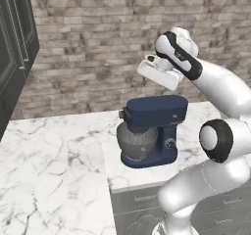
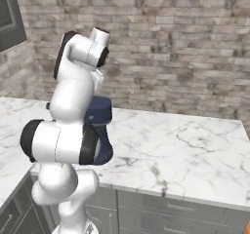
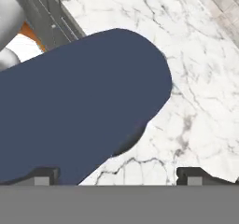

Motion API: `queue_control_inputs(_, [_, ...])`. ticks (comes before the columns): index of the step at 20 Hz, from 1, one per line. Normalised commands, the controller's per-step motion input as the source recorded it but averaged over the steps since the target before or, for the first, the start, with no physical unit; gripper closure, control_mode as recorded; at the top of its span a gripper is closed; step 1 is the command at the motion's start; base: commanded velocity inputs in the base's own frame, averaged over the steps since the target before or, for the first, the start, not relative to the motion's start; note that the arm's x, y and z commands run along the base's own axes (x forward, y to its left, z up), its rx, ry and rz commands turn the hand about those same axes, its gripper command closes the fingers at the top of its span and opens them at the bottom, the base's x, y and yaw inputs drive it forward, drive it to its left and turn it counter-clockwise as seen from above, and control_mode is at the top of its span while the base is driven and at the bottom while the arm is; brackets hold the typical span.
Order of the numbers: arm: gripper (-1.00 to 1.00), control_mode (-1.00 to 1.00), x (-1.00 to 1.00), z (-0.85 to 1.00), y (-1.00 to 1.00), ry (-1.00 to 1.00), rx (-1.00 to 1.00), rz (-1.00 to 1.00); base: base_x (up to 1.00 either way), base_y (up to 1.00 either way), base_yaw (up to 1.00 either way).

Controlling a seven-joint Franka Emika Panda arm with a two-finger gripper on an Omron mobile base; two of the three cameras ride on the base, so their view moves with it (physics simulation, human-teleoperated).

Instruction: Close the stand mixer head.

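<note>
Mixer head (image 1: 156,107) lies just below the open, empty jaws, its long axis level over the bowl (image 1: 137,143). Judging by that, it looks nearly or fully shut.

Matt navy stand mixer head (image 1: 156,110), seemingly plastic; polished veined marble counter (image 1: 54,165).

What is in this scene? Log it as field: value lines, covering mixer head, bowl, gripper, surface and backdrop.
mixer head: stand mixer head, navy, lying level over the bowl, looks lowered
bowl: grey metal bowl, seated in the navy base
gripper: gripper above the head, fingertips spread, holding nothing; contact with the head cannot be told
surface: white marble counter, grey drawers beneath
backdrop: brick wall, dark cabinet at left
</note>
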Motion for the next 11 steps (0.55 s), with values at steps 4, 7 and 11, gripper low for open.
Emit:
queue_control_inputs(4, [-1.0,-1.0,-0.61,0.0,0.36,-0.26,-0.03,-0.1,0.0,0.0,0.0])
queue_control_inputs(7, [-1.0,-1.0,0.0,0.0,0.0,0.0,0.0,0.0,0.0,0.0,0.0])
queue_control_inputs(11, [-1.0,-1.0,0.0,0.0,0.0,0.0,0.0,0.0,0.0,0.0,0.0])
